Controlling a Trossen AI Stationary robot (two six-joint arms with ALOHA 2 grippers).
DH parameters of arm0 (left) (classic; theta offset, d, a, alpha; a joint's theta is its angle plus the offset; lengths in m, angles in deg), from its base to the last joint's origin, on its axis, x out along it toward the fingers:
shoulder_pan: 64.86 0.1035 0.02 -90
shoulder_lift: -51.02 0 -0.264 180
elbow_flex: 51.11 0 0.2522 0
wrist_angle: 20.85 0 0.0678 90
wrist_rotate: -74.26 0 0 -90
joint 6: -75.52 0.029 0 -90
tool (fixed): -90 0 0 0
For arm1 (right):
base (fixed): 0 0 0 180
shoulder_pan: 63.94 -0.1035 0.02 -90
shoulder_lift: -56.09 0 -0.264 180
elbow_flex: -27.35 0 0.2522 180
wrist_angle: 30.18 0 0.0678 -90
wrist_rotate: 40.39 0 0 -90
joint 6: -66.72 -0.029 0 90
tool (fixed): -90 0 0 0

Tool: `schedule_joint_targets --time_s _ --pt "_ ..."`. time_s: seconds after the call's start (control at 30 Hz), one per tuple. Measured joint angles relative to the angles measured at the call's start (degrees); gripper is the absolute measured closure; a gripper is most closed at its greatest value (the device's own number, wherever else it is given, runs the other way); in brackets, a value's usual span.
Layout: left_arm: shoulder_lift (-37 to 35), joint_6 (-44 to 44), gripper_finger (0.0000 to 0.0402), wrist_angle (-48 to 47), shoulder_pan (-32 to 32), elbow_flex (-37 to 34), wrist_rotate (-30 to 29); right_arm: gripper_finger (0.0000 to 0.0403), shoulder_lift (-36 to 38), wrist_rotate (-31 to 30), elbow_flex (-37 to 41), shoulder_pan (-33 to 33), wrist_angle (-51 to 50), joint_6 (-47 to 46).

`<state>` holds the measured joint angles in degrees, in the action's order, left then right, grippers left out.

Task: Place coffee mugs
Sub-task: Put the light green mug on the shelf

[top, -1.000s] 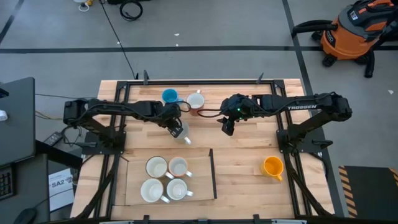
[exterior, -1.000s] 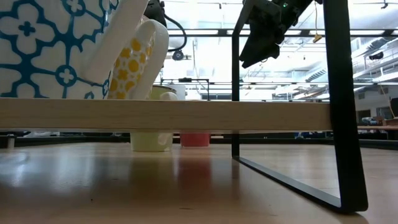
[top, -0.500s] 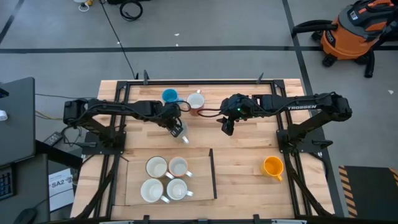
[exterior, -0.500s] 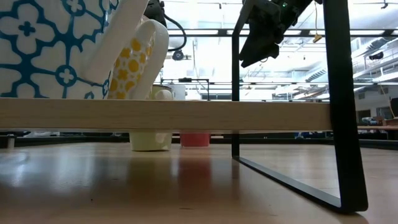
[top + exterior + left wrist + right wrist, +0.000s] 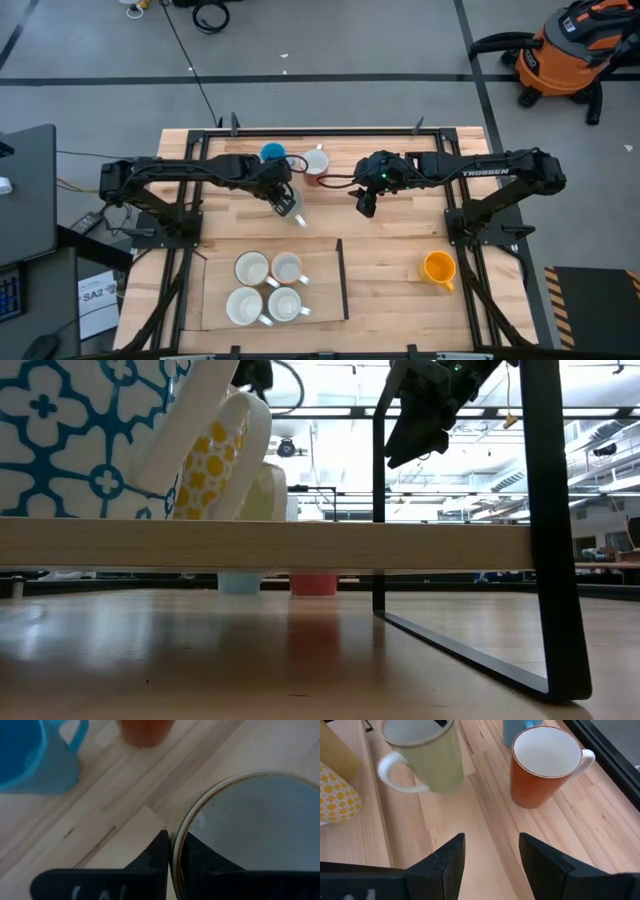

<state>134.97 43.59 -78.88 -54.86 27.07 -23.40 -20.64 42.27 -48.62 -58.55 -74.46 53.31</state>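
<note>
A pale mug (image 5: 294, 213) is clamped by its rim between the fingers of the left gripper (image 5: 287, 204) and held off the table, near the blue mug (image 5: 271, 153) and the reddish-brown mug (image 5: 315, 163). The right gripper (image 5: 366, 207) is held with its fingers apart over bare wood nearby. Four white mugs (image 5: 267, 287) are grouped in the tray (image 5: 341, 280), and the orange-yellow mug (image 5: 438, 268) is set well apart.
</note>
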Motion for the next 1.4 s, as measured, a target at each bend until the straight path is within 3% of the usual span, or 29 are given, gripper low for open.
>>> schedule_joint_targets --time_s 0.43,0.77,1.07,1.4 --pt "-0.03 -0.71 0.0364 -19.71 -7.47 21.9 -5.07 0.0211 0.0 0.0 0.0 0.0 0.02 0.0" --pt "-0.05 -9.89 0.0364 -31.86 -16.98 34.49 -6.26 0.0211 -0.02 0.0 0.0 0.0 0.02 0.0" --pt "-0.05 -25.83 0.0364 -40.86 -28.41 39.22 -7.67 0.0211 -0.02 0.0 0.0 0.0 0.02 0.0" --pt "-0.05 -42.51 0.0364 -42.32 -40.75 39.22 -7.67 0.0211 -0.02 0.0 0.0 0.0 0.06 0.0"
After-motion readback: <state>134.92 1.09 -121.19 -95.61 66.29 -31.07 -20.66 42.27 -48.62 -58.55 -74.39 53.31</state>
